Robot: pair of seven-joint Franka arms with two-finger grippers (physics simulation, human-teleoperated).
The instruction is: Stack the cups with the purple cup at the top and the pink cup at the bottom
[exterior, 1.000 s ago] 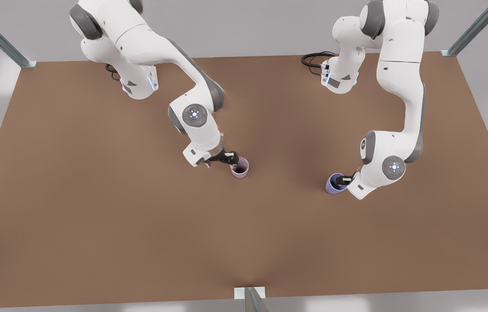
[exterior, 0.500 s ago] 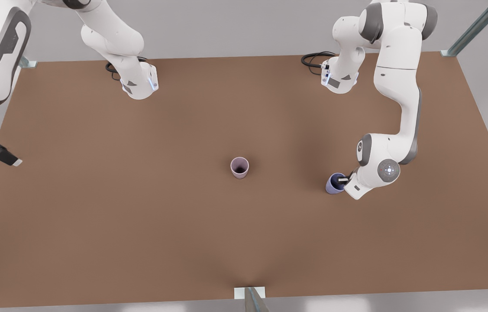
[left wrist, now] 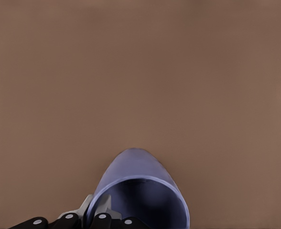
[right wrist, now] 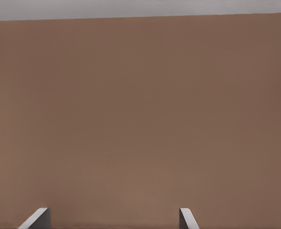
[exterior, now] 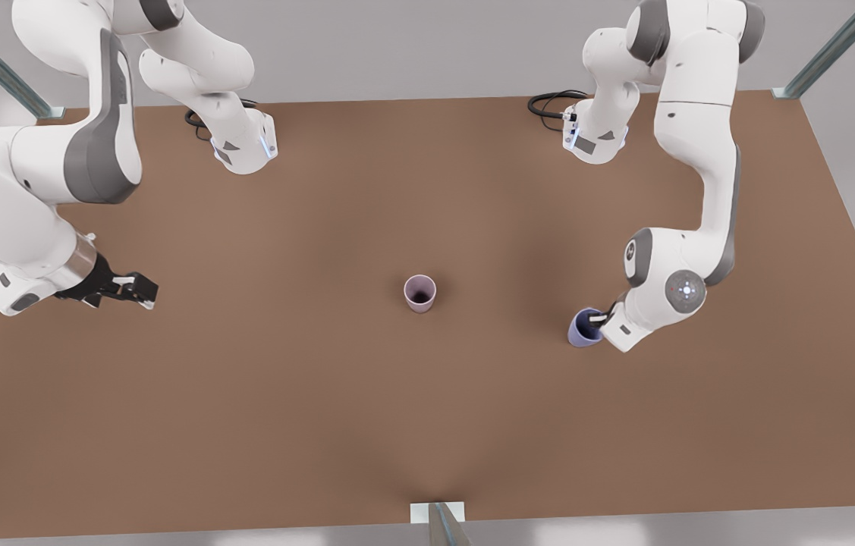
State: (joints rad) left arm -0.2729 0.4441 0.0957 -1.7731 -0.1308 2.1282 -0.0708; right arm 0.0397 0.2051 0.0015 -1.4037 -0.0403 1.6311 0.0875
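Note:
The pink cup (exterior: 420, 293) stands upright and alone at the middle of the brown table (exterior: 283, 394). On the front view's right, the purple cup (exterior: 583, 327) is tilted, and my left gripper (exterior: 600, 320) is shut on its rim. The left wrist view looks into the purple cup (left wrist: 138, 191), with the black fingers (left wrist: 100, 217) clamped on its wall. My right gripper (exterior: 137, 292) hangs open far off at the front view's left, well away from both cups. Its two fingertips (right wrist: 37, 218) stand wide apart over bare table.
Both arm bases (exterior: 241, 148) (exterior: 594, 136) sit at the table's far edge, with a black cable (exterior: 548, 102) beside the base on the front view's right. Metal frame posts (exterior: 442, 523) stand at the near edge and the far corners.
My right gripper let go of the pink cup and swung away to the front view's left. The purple cup shifted slightly in my left gripper's hold.

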